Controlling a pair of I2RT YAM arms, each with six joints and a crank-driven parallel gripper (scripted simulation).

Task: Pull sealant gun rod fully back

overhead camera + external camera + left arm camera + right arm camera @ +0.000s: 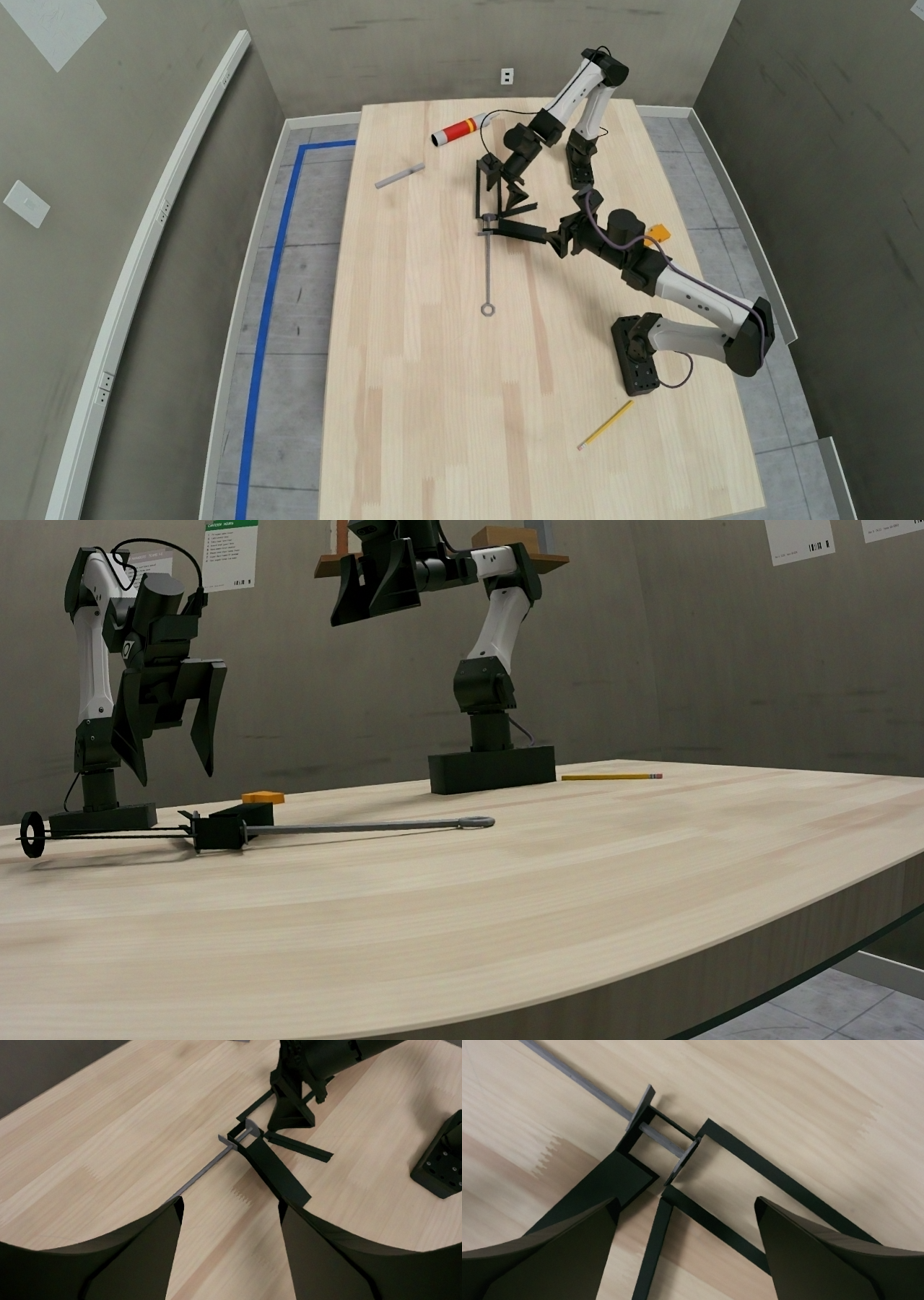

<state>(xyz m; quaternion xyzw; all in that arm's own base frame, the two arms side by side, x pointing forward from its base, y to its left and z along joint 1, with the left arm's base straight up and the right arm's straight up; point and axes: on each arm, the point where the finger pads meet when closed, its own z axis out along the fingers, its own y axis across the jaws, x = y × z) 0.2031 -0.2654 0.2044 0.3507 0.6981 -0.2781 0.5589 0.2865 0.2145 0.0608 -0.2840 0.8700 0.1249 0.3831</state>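
Sealant gun (522, 231) (216, 833) (278, 1170) (617, 1181), black and angular with an open frame, lies on the broad, pale wood-strip table (419, 401) (388, 921) (108, 1112) (787, 1094), toward the end where the right arm stands. Above it are two white-and-black arms: the left gripper (556, 245) (351, 618) (231, 1199) has its fingers spread, high over the handle side, and the right gripper (499, 198) (177, 779) (270, 1108) (687, 1199) has its fingers wide apart above the front frame. Behind the housing runs a long, smooth grey metal rod (487, 271) (355, 827) (206, 1171) (585, 1083) ending in a ring; its thin grey disc (253, 1127) (683, 1160) sits at the housing's front. A red cylindrical cartridge (458, 130) with a yellow band and pale ends lies near the far edge; its contents cannot be seen. Smaller still are a slim yellow pencil (606, 425) (610, 776) near the left arm's base, a plain grey round bar (399, 175), a chunky orange block (659, 231) (263, 797) and the flat grey thumb plate (484, 233) (245, 833) (227, 1142) (641, 1106) at the housing's rear.
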